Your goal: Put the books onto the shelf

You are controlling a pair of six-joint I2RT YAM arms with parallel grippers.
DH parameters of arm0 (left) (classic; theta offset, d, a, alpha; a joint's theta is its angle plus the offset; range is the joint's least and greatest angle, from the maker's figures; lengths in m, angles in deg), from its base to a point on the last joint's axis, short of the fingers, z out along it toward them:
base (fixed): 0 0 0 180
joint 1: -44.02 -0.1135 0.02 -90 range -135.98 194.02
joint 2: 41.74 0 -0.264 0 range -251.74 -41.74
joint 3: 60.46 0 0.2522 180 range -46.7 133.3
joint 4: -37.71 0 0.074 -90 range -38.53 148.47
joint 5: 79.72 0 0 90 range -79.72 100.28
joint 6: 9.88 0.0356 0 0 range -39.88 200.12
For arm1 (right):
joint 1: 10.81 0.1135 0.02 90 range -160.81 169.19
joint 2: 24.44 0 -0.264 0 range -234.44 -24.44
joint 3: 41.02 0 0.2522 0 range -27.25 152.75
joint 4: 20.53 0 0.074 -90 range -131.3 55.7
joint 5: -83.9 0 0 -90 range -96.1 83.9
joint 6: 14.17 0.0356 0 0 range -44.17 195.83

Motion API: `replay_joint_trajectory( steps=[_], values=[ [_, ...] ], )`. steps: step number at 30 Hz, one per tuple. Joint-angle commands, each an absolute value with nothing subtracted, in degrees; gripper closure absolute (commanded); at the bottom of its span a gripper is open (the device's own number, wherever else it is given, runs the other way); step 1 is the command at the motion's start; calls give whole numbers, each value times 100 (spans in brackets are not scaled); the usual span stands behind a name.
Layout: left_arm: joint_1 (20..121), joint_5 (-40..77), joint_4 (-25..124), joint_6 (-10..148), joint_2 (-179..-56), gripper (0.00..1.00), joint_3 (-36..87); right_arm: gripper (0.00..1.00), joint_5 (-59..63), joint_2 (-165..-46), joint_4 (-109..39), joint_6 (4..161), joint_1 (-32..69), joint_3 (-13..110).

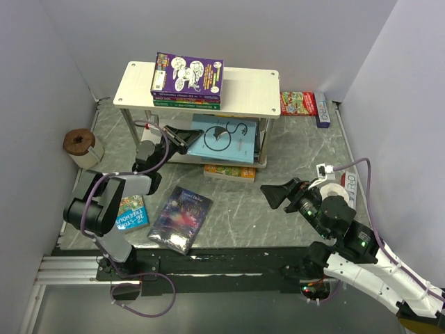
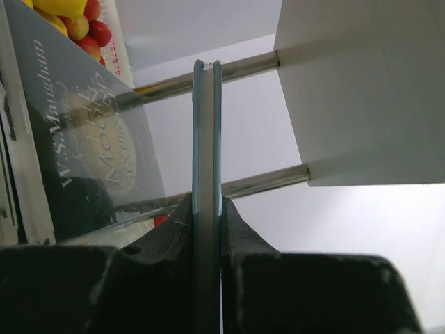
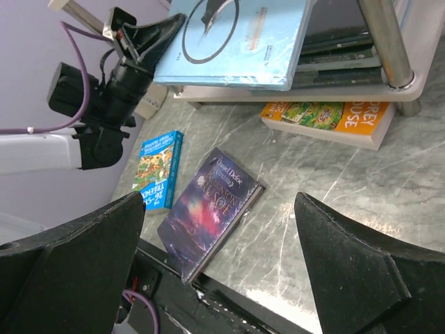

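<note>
At about eight o'clock on the table the blue treehouse book (image 1: 131, 211) lies flat right beside the left arm's base, so any swing of that arm's elbow could scuff it. The left gripper (image 1: 184, 139), near ten o'clock, is pinched narrow on one edge of the light blue book (image 1: 226, 139), which sticks out flat toward two o'clock, part of it over the lower board (image 3: 417, 87) of the shelf (image 1: 243, 90) at twelve o'clock. The main risk probably lies here. The jaws bite only a thin strip of a stiff hardcover, so the free end may dip or twist in the grip. It could then catch on the dark books already lying in that tier, or knock a metal post (image 1: 262, 142). A hard push might shift the light rack and unsettle the pile under the purple book (image 1: 186, 80) on the top board. Letting go too soon could tip the book off the front onto the orange book (image 1: 229, 172) on the table at the shelf's foot. The dark starry book (image 1: 182, 217) lies at about seven o'clock, close to the table's near edge, and a clumsy scrape could nudge it over. The right gripper (image 1: 268, 197), at four o'clock, gapes wide and holds nothing. If it reaches for that book while the left arm is extended, the two arms may clash.
</note>
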State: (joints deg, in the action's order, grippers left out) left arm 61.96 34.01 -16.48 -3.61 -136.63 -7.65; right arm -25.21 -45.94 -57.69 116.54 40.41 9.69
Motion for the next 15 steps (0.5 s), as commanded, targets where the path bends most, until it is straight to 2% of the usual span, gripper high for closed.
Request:
replay_joint_trajectory(
  steps=[1,8,15],
  values=[
    [6195,2980,-2544,-400,-13692,99,-311,5,-2763,-4545,-5741,11556,4017,1203],
    [6195,2391,-1999,-110,-13886,99,-4,5,-2781,-4589,-5723,11574,4017,1168],
    [6195,2478,-1612,-48,-14456,99,532,5,-2798,-4615,-5732,11591,4017,1151]
  ],
)
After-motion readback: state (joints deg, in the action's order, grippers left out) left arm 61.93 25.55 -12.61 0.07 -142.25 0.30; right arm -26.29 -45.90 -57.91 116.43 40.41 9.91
